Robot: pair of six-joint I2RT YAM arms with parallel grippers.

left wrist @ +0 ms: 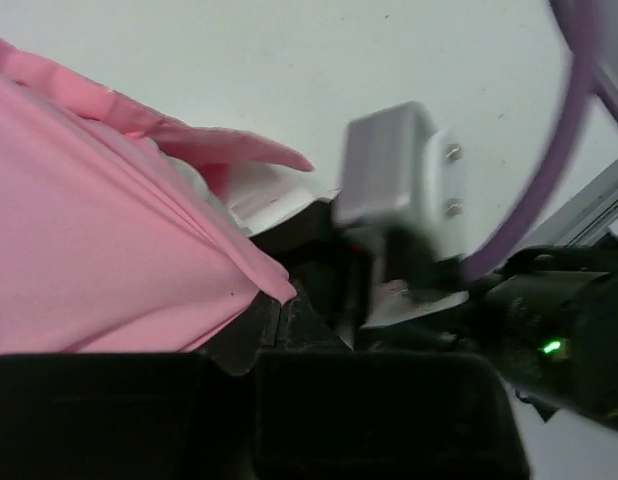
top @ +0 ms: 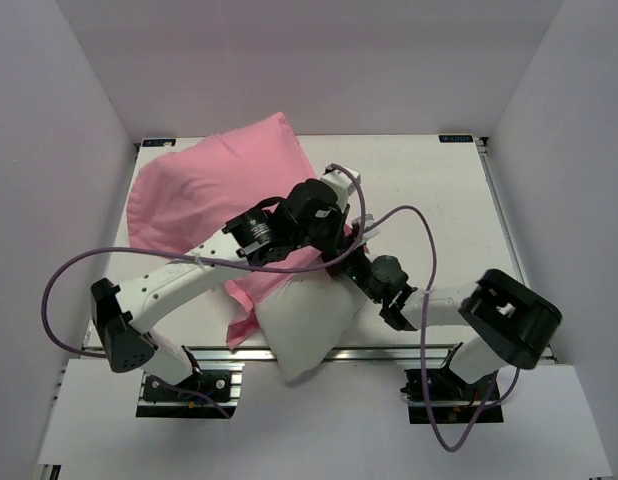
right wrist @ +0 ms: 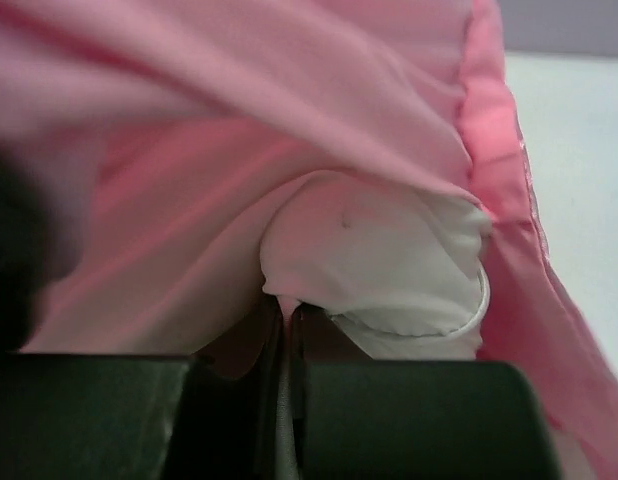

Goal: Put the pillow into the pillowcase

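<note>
Tabletop (top: 429, 190): white, matte, rectangular.
Back wall (top: 309, 60): plain pale panel with a faint lilac-grey tint.
Left wall (top: 49, 150): same pale panel, slanting outward.
Right wall (top: 579, 150): the same, closing off that side.
Far corners: a small black tab (top: 154, 142) at each.
Near edge: silver metal rail (top: 379, 351).
Light: soft and even, shadows faint.

No legible text or numbers anywhere; 2 small dark tags (top: 155, 141) at the table's (top: 429, 180) far corners, lettering too tiny.

Before me, the plump white fabric pillow (top: 304, 335) lies far-end inside the pink fabric pillowcase (top: 209, 190), near end sticking out.
</note>
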